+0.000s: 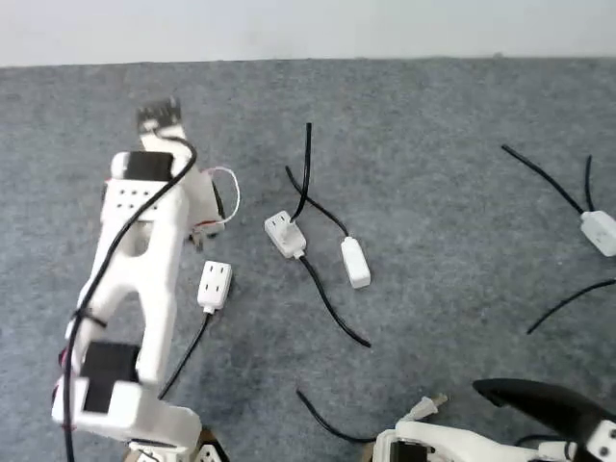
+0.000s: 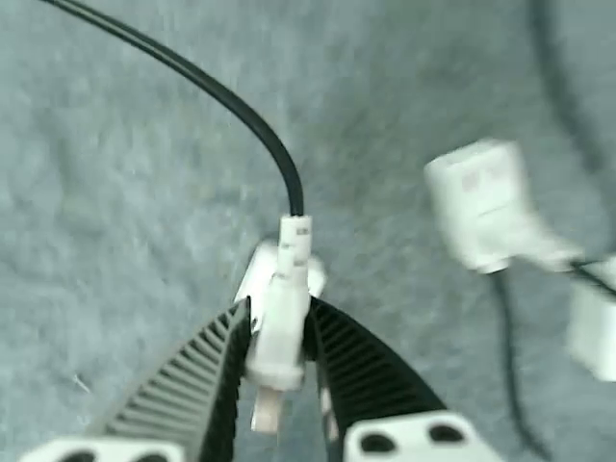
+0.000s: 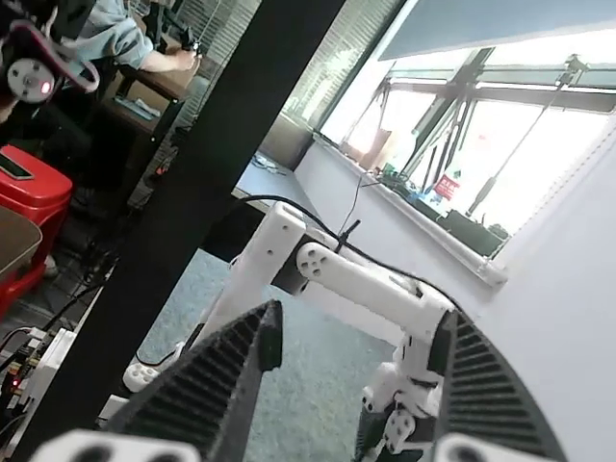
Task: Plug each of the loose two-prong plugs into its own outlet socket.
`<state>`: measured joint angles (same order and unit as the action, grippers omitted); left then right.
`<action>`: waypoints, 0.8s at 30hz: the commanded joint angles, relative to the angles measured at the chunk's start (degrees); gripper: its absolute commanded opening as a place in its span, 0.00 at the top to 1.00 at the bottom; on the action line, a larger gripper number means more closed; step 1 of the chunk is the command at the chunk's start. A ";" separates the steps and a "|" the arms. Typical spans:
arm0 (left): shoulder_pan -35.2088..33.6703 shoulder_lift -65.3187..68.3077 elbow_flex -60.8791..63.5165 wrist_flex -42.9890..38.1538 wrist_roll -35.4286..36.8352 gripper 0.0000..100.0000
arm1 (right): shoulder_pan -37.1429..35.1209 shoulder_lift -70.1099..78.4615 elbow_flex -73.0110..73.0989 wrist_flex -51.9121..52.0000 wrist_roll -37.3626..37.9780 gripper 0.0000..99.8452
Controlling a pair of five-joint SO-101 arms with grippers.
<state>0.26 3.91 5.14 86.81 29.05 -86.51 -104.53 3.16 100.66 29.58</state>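
Note:
My left gripper (image 2: 279, 310) is shut on a white two-prong plug (image 2: 279, 332) just above the grey carpet; its black cord (image 2: 241, 111) runs away across the floor. A white outlet block (image 2: 491, 207) lies a short way off. In the high view the left arm (image 1: 144, 250) stands over a white multi-socket outlet (image 1: 214, 284). Another outlet block (image 1: 286, 234) and a white plug (image 1: 355, 262) lie mid-table. A loose plug (image 1: 423, 409) with bare prongs rests by the right arm (image 1: 539, 402). My right gripper (image 3: 361, 332) is open, raised and holding nothing.
A further white outlet (image 1: 599, 231) with black cords lies at the far right edge. Black cords (image 1: 332, 303) snake across the middle of the carpet. The left arm's white links (image 3: 337, 269) rise in the right wrist view. The pale wall borders the far side.

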 commanded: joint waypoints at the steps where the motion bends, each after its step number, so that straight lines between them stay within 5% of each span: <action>1: -0.18 6.24 2.77 -0.26 1.05 0.99 | 0.31 1.63 0.88 1.89 0.97 0.75; 9: 0.26 19.25 10.51 -12.92 2.11 0.99 | 0.31 1.63 0.97 2.33 0.97 0.75; 24: 0.26 20.84 7.87 -10.46 1.76 0.99 | 0.31 1.63 1.14 2.33 0.97 0.75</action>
<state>0.88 19.91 12.53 76.70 30.64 -86.51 -104.53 4.13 100.66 29.93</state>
